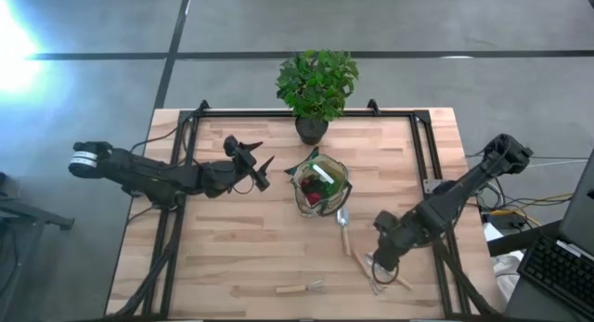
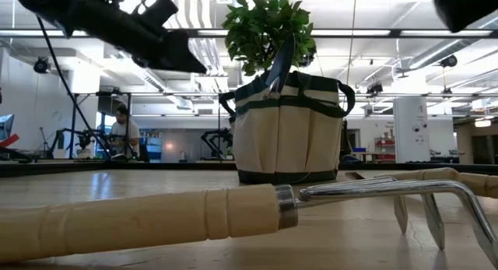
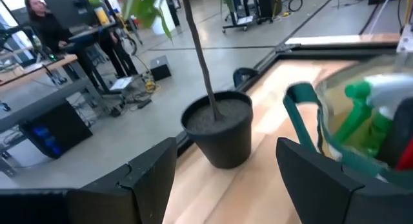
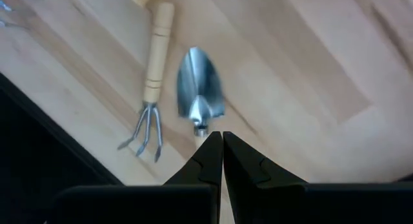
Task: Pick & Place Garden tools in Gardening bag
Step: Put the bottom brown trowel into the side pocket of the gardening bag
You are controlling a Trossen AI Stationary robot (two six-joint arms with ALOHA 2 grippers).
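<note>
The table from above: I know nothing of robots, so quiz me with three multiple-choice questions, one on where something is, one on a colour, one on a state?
1. Where does the potted plant stand?
A. Inside the gardening bag
B. At the table's edge, beyond the gardening bag
C. Under the right arm

2. What colour is the spray bottle in the gardening bag?
A. Blue
B. Yellow
C. Green

3. How are the right gripper fingers?
A. Shut together
B. Spread wide
C. Closed round the plant stem

Answers:
1 B: the high view shows the pot at the table's edge, apart from the bag.
2 C: the left wrist view shows its green nozzle and neck.
3 A: the right wrist view shows the fingers meeting above the trowel; the left gripper is open beside the bag.
</note>
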